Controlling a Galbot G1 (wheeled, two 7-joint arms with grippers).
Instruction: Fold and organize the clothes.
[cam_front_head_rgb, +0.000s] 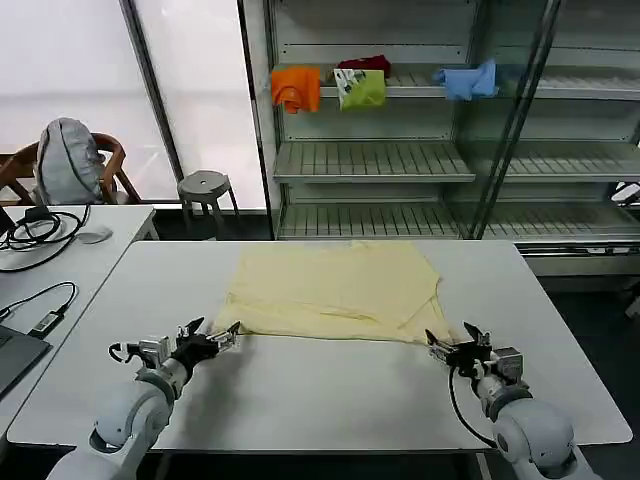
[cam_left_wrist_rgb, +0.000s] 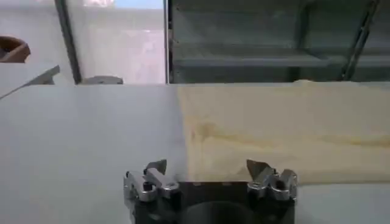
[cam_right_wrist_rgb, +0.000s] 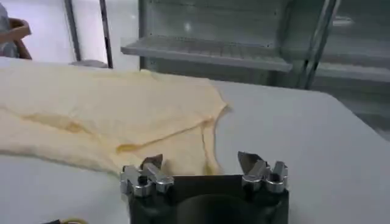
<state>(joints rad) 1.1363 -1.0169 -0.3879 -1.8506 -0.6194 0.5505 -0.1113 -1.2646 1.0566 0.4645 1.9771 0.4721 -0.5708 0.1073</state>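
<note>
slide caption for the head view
Both open grippers, left gripper and right gripper, poised at the cream T-shirt's near corners.

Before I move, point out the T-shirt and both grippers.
T-shirt (cam_front_head_rgb: 335, 290), head view, middle of the fabric.
Left gripper (cam_front_head_rgb: 222, 334), head view, midway between its fingertips.
Right gripper (cam_front_head_rgb: 446, 341), head view, midway between its fingertips.

One cream-yellow T-shirt (cam_front_head_rgb: 335, 290) is laid on one surface (cam_front_head_rgb: 330, 390), with two grippers, left gripper (cam_front_head_rgb: 213, 338) and right gripper (cam_front_head_rgb: 452, 345), seen beside it; four small garments are counted on the shelf (cam_front_head_rgb: 400, 88): orange (cam_front_head_rgb: 296, 88), lime-green (cam_front_head_rgb: 360, 88), dark red (cam_front_head_rgb: 366, 64), light blue (cam_front_head_rgb: 467, 80)
</note>
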